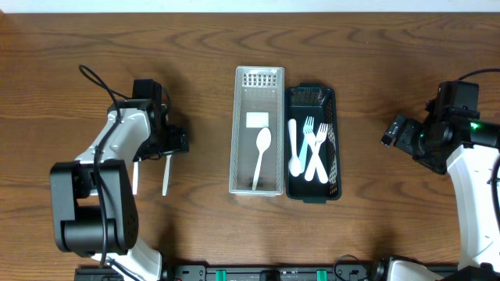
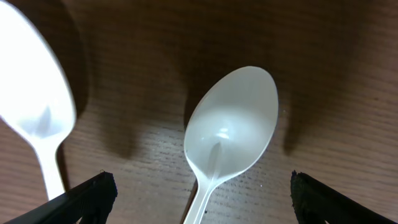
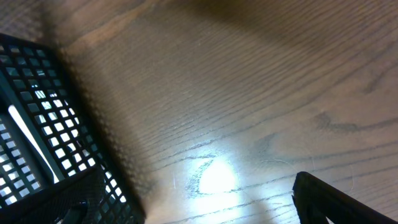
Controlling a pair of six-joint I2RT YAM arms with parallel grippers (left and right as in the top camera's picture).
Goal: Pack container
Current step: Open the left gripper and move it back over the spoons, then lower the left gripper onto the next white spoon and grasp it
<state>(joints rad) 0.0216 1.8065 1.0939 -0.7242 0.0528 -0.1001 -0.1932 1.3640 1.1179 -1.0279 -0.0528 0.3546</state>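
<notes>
A clear tray [image 1: 238, 140] in the table's middle holds one white spoon [image 1: 261, 152]. A black mesh tray [image 1: 334, 140] beside it holds white forks and a spoon [image 1: 294, 148]. Two more white spoons lie on the table at the left, their handles [image 1: 166, 176] showing below my left gripper [image 1: 160, 144]. In the left wrist view one spoon bowl [image 2: 233, 127] lies between the open fingers and a second [image 2: 31, 106] at the left. My right gripper [image 1: 398, 133] is open and empty over bare wood, right of the black tray [image 3: 37, 130].
The tabletop is dark wood. Cables run from both arms. The arm bases sit at the near edge of the table.
</notes>
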